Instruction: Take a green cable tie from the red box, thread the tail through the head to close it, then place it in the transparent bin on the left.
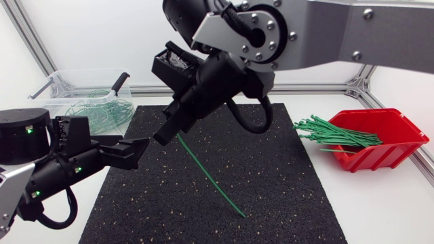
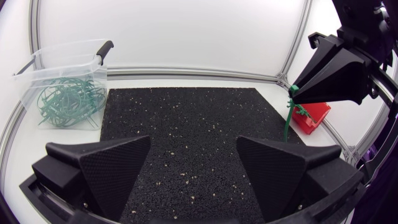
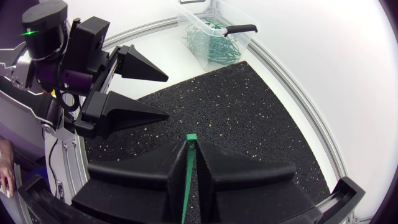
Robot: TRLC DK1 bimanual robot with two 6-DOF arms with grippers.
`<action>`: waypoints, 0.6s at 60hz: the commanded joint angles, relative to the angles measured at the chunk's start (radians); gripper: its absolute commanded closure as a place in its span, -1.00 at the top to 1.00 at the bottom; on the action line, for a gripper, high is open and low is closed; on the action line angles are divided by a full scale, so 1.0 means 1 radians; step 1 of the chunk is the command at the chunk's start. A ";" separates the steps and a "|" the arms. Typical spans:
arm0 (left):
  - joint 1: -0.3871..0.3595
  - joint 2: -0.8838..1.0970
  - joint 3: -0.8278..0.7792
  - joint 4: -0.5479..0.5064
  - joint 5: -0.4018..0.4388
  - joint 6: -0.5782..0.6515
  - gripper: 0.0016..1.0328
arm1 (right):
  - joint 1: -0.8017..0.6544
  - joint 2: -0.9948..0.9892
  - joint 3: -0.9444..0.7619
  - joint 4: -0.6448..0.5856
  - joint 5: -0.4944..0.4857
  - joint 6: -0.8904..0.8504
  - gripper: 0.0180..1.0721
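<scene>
**A:** So, overhead, your right gripper (image 1: 161, 135) pinches the green cable tie (image 1: 210, 177) above the mat's (image 1: 291, 190) left half, its free end slanting down toward the mat's front edge.

**B:** And your left wrist view?

**A:** Your left gripper (image 2: 193, 152) gapes wide there, holding nothing.

**B:** Right wrist view: both fingers (image 3: 249, 174) press flat on the tie, one end poking just past them. Expect it light, springy, slick; take the free end low so it won't whip.

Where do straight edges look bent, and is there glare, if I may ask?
Left wrist view: the table rail bows strongly; right wrist view: it curves past the transparent bin; head view: edges straight, no glare on the black mat.
</scene>
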 commanded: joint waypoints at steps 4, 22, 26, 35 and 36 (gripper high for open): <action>-0.025 0.008 0.003 0.024 -0.006 -0.036 0.89 | 0.009 -0.006 0.001 0.006 0.029 0.075 -0.89; -0.012 -0.004 -0.023 0.081 0.133 -0.036 0.84 | 0.012 0.031 0.041 -0.010 0.057 0.146 -0.89; 0.017 0.031 -0.023 0.105 0.197 -0.036 0.83 | 0.006 0.043 0.054 -0.019 0.052 0.155 -0.89; 0.054 0.079 -0.008 0.137 0.303 -0.043 0.83 | -0.015 0.083 0.092 -0.039 0.026 0.190 -0.89; 0.058 0.079 -0.007 0.140 0.317 -0.044 0.83 | -0.018 0.087 0.095 -0.042 0.020 0.193 -0.89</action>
